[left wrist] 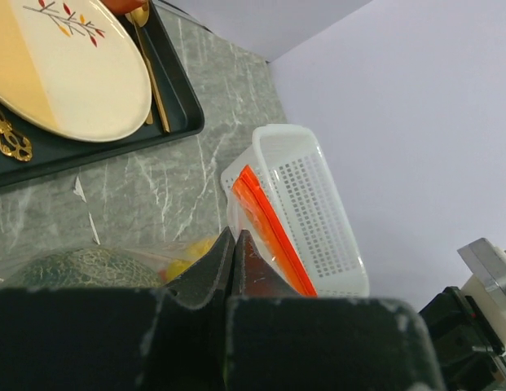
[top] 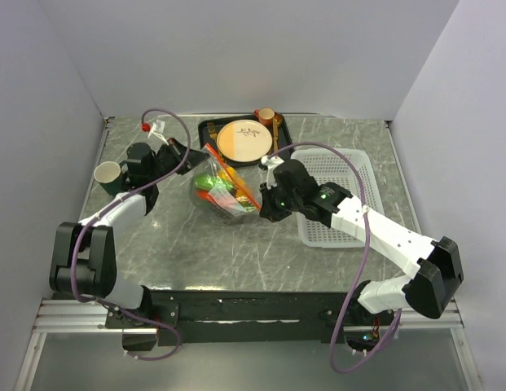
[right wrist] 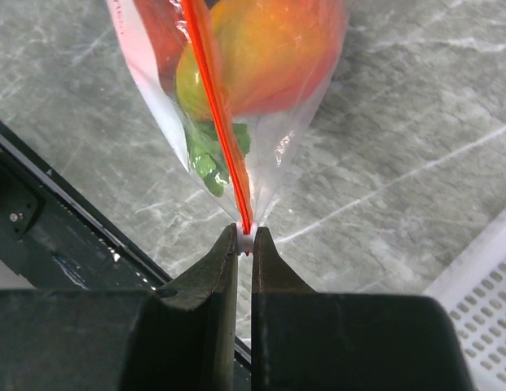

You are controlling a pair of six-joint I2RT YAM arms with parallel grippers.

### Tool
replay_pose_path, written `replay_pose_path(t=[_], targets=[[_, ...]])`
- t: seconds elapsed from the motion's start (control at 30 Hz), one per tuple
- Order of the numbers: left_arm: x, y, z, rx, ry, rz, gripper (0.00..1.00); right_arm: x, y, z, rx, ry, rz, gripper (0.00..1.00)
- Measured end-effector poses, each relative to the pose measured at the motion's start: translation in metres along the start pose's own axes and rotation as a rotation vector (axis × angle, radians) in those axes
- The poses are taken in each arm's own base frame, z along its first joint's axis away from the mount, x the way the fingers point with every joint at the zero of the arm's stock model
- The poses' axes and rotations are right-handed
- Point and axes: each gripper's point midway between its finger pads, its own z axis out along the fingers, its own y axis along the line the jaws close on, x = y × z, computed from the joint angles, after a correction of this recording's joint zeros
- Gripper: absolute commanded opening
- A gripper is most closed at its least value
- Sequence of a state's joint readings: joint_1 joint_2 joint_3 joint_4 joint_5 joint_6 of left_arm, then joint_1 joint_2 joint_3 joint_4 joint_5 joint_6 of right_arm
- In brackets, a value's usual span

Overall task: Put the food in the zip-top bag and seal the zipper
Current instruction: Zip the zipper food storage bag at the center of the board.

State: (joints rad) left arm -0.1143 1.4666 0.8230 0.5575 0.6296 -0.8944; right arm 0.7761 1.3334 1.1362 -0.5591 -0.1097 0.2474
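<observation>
The left gripper [left wrist: 234,241] is pinched shut on the far left end of the bag [top: 222,194], which sits mid-table [top: 318,261] with the food [right wrist: 253,57] apparently all inside. The right gripper [right wrist: 245,238] clamps the zipper [right wrist: 213,114] at its near right end. Filling looks done, but I cannot tell whether the strip is sealed along its length.

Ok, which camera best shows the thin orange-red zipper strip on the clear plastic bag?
The right wrist view: the thin orange-red zipper strip runs close up, straight into the right tool, shut on its end. The left wrist view shows a shorter stretch against the white mesh basket; the top view shows it small, diagonal.
</observation>
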Motion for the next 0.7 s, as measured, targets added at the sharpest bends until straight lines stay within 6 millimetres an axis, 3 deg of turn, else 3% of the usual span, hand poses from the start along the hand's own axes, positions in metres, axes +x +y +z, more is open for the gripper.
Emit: replay_pose_path(t=[0.17, 0.47, 0.7], targets=[[0.006, -0.014, 0.004, -0.002, -0.012, 0.059, 0.01, 0.006, -0.008, -0.001, 0.054, 0.019, 0.037, 0.00], [0.016, -0.015, 0.013, -0.059, -0.012, 0.087, 0.01, -0.001, -0.010, -0.004, 0.087, 0.001, 0.099, 0.00], [0.014, -0.021, 0.012, -0.087, 0.011, 0.103, 0.01, -0.010, 0.009, -0.006, 0.007, 0.005, 0.094, 0.00]])
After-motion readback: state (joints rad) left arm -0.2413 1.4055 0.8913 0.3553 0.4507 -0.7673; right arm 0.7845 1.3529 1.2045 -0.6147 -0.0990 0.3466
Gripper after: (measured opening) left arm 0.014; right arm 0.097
